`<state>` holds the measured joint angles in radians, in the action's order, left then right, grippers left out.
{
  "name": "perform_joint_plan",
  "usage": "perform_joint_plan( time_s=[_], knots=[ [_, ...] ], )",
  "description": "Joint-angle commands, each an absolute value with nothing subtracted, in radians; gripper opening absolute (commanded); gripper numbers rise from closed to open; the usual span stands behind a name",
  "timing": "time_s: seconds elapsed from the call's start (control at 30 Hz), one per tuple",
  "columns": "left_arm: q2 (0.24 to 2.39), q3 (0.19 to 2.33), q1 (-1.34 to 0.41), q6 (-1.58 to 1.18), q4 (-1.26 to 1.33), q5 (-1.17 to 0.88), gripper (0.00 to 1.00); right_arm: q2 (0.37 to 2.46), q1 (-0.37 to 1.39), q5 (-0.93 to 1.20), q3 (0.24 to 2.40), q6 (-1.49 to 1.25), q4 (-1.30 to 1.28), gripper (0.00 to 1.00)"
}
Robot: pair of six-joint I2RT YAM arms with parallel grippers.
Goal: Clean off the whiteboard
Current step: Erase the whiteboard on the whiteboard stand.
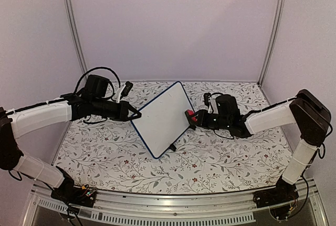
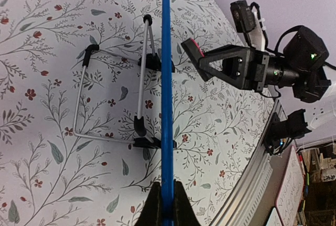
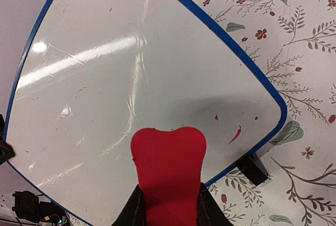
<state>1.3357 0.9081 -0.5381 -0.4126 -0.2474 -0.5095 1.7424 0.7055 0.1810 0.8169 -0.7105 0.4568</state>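
The whiteboard [image 1: 161, 120] stands tilted on its wire stand [image 2: 110, 95] in the middle of the table. My left gripper [image 1: 137, 115] is shut on its left rim. In the left wrist view that blue rim [image 2: 166, 79] runs edge-on between the fingers of the left gripper [image 2: 167, 205]. My right gripper [image 1: 195, 117] is shut on a red eraser [image 1: 190, 115] at the board's right edge. In the right wrist view the eraser [image 3: 169, 163] is held just off the white face [image 3: 131, 68] near the lower right corner. A few small red marks [image 3: 235, 134] lie beside it.
The table carries a floral cloth [image 1: 220, 158]. A black clip foot [image 3: 253, 169] sits under the board's lower corner. Plain walls and metal posts [image 1: 73, 27] enclose the back and sides. A metal rail [image 1: 173, 205] runs along the near edge.
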Motion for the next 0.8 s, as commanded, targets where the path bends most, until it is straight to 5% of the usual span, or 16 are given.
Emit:
perform_joint_plan(
  time_s=[0.0, 0.77],
  knots=[
    [1.338, 0.921, -0.538, -0.399, -0.210, -0.538, 0.00, 1.737, 0.678, 0.115, 0.847, -0.714, 0.418, 0.09],
    [1.345, 0.920, -0.538, -0.400, -0.210, -0.541, 0.00, 1.883, 0.675, 0.323, 0.859, -0.733, 0.508, 0.09]
  ],
)
